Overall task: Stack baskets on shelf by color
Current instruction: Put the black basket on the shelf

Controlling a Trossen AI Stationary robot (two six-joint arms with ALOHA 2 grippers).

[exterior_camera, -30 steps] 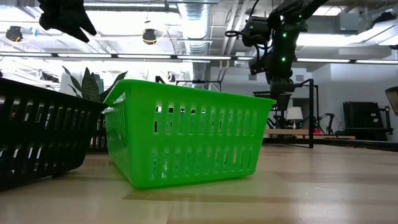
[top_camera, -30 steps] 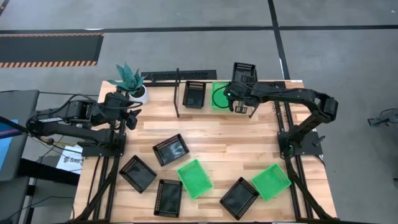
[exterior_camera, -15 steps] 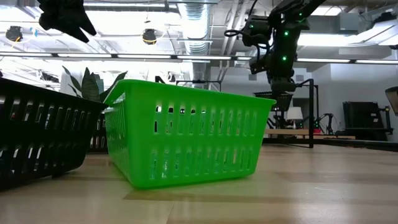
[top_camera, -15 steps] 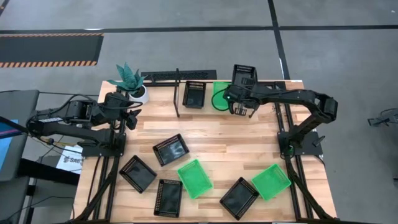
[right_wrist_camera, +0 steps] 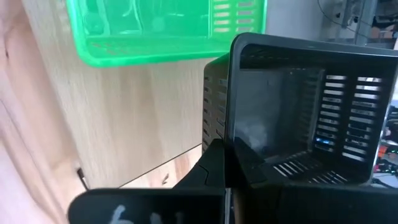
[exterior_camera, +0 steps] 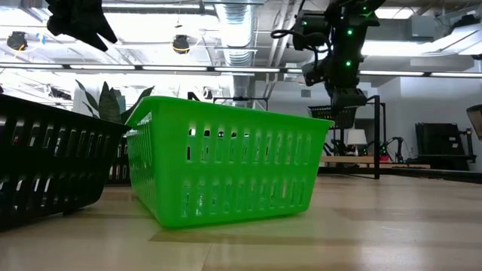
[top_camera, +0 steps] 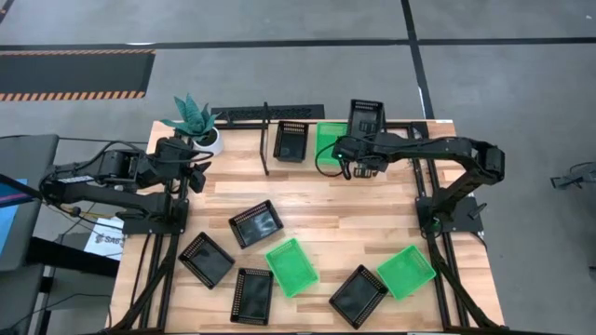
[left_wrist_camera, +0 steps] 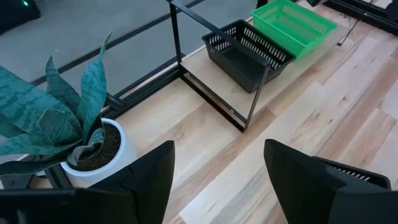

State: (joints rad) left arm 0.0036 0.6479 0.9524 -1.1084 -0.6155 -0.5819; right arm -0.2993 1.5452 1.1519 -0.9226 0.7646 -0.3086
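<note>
At the near edge of the table (top_camera: 307, 200), 6 baskets lie scattered and untouched: a black one (top_camera: 206, 259), another black (top_camera: 251, 296), a green basket (top_camera: 291, 267), a black one (top_camera: 358, 296), a green one (top_camera: 405, 272), and a black basket (top_camera: 255, 223) a little farther in toward the middle. They lie at loose angles, apart from each other, which suggests they are waiting to be picked 1 by 1. Farther back, the left gripper (left_wrist_camera: 217, 180) waits over the table's left side near the potted plant (top_camera: 193, 119), its fingers spread wide with nothing between them, probably parked clear of the working arm. At the far edge stands the shelf (top_camera: 265, 130), holding 1 black basket (top_camera: 291, 140) and, just beside it, 1 green basket (top_camera: 327, 141), so the colours seem to be getting separate places. The right gripper (top_camera: 358, 160) reaches across to this end and is closed on the rim of a black basket (right_wrist_camera: 298, 118), which hangs tipped, its open side facing sideways, beside the shelved green one. Carrying it by a wall leaves the bottom free to settle into another basket. It likely belongs on the black stack, so the task looks early.
</note>
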